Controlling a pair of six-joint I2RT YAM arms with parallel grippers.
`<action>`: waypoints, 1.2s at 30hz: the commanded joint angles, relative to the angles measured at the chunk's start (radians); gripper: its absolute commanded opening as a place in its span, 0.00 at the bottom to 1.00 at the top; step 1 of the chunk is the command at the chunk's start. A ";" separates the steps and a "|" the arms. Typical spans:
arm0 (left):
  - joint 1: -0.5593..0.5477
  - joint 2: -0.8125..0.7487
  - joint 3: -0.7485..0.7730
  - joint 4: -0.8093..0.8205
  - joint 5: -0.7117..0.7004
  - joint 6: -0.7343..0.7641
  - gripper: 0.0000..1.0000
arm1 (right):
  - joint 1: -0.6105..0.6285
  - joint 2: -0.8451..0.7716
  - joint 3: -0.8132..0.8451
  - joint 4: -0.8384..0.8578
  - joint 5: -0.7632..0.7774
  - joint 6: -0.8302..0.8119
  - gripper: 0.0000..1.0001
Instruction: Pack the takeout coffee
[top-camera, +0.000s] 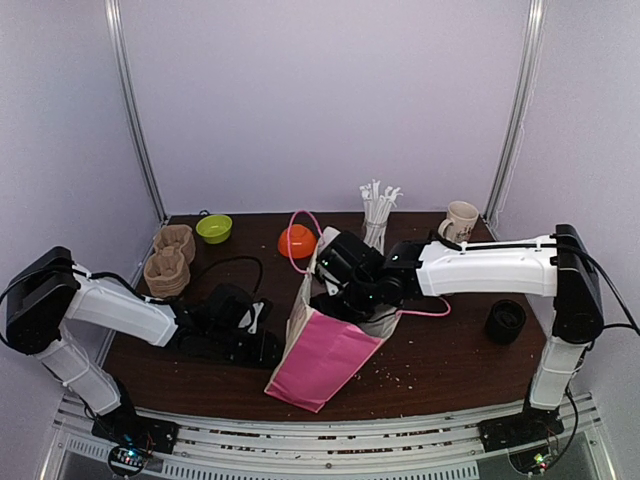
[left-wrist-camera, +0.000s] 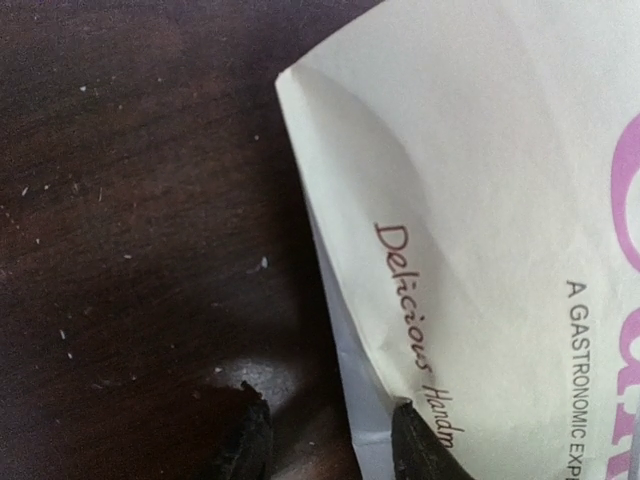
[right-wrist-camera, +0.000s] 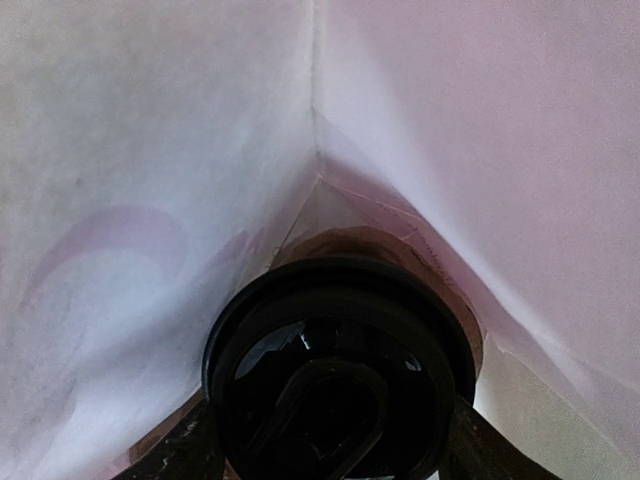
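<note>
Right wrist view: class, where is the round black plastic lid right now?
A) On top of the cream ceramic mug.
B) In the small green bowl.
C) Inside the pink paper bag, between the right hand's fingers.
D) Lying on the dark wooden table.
C: the round black plastic lid sits between the fingers of the right hand, with the pale inner walls of the pink paper bag all round it.

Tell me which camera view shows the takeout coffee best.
Right wrist view: the takeout coffee fills the lower middle, black lid toward the lens, gripped in the right pincer inside the paper bag. The top external view hides it behind the right arm and bag; the left wrist view shows only the bag's outside and the table.
</note>
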 joint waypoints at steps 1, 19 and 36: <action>0.006 -0.001 -0.009 0.038 0.009 0.015 0.43 | 0.021 0.007 -0.069 0.046 -0.216 0.156 0.37; 0.008 -0.004 -0.044 0.068 0.024 0.013 0.38 | 0.007 -0.011 -0.110 0.178 -0.197 0.220 0.36; 0.007 0.016 -0.037 0.081 0.043 0.026 0.36 | 0.008 -0.027 -0.103 0.260 -0.195 0.248 0.36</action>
